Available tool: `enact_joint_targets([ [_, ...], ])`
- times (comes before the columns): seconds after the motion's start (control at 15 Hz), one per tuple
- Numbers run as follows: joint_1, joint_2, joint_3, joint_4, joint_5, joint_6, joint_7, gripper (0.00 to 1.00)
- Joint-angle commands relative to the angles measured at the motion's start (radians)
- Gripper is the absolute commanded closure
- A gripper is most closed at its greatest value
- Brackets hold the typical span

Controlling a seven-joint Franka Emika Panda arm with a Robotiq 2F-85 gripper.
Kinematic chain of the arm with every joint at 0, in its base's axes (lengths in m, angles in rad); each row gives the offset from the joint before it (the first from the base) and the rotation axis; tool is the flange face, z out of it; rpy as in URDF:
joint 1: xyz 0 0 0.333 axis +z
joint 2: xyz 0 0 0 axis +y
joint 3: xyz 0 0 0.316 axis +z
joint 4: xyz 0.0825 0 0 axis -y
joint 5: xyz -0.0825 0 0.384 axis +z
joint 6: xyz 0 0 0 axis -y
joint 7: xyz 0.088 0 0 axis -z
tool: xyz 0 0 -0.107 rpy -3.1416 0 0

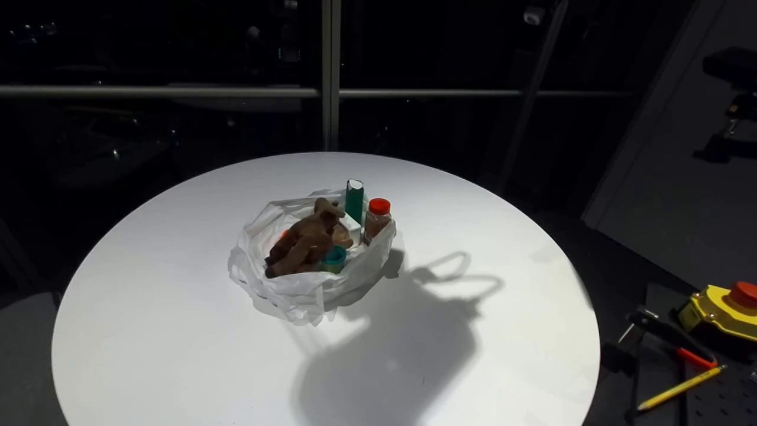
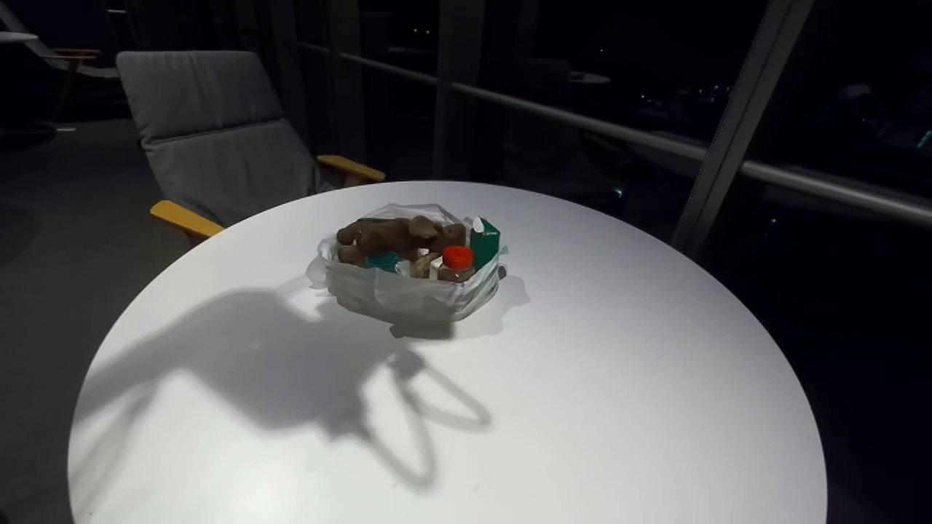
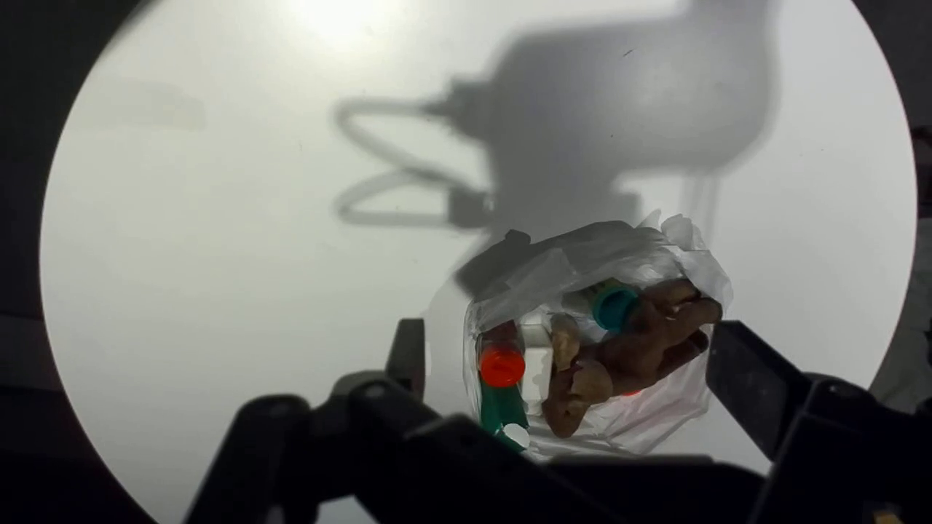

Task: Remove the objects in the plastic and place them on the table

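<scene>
A white plastic bag (image 1: 301,293) sits open on the table; it also shows in an exterior view (image 2: 408,295). In it lie a brown plush toy (image 1: 304,236), a jar with a red lid (image 1: 379,207), a green box (image 1: 355,201), a teal-rimmed container (image 1: 335,258) and a white box (image 3: 536,364). A small orange-red bit (image 3: 630,393) shows beside the plush toy, mostly hidden. My gripper (image 3: 571,356) is seen clearly only in the wrist view. Its fingers are wide apart with nothing held, above the bag and apart from it.
The round white table (image 1: 165,343) bears the bag and the arm's shadow. A grey chair (image 2: 211,131) with wooden armrests stands beside the table. A yellow box with a red button (image 1: 721,310) and a pencil (image 1: 680,387) lie on a dark surface off the table.
</scene>
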Motion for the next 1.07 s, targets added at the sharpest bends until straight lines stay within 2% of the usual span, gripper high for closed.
enact_joint_targets([
  [0.0, -0.004, 0.000, 0.004, 0.002, 0.002, -0.003, -0.002, 0.00],
  [0.67, -0.004, 0.000, 0.004, 0.002, 0.002, -0.003, -0.002, 0.00],
  [1.0, -0.002, 0.162, 0.037, 0.026, -0.029, 0.079, 0.060, 0.00],
])
